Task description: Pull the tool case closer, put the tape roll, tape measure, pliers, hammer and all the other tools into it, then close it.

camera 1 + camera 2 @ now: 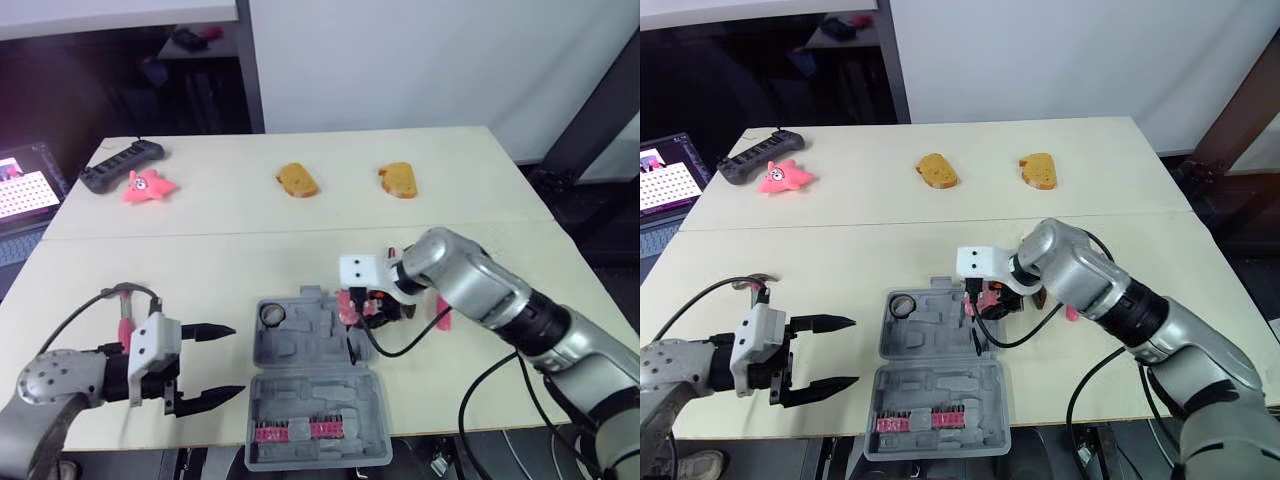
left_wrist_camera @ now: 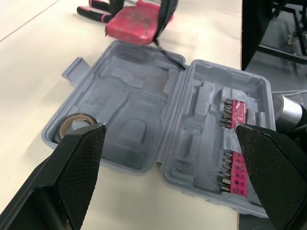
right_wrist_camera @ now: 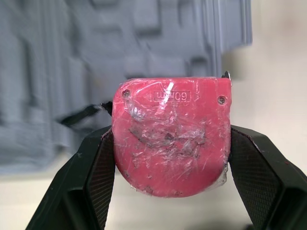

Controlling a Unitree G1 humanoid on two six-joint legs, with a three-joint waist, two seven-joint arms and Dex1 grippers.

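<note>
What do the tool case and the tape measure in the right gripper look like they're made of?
The tool case looks like moulded plastic with a matte grey finish: it has shaped tool recesses and thin hinged halves. The tape measure is probably hard red plastic, fairly glossy, with two small screws and raised lettering. A wrinkled clear film seems to cover its face.

Two pale tabletops (image 1: 230,270) butt together before a plain white wall (image 1: 420,60).

One open grey tool case (image 1: 315,400), lower centre, with one tape roll (image 1: 271,315) inside; one red tape measure (image 3: 171,134); two toast slices (image 1: 298,180) (image 1: 398,180), upper centre; one pink starfish toy (image 1: 148,186), upper left.
</note>
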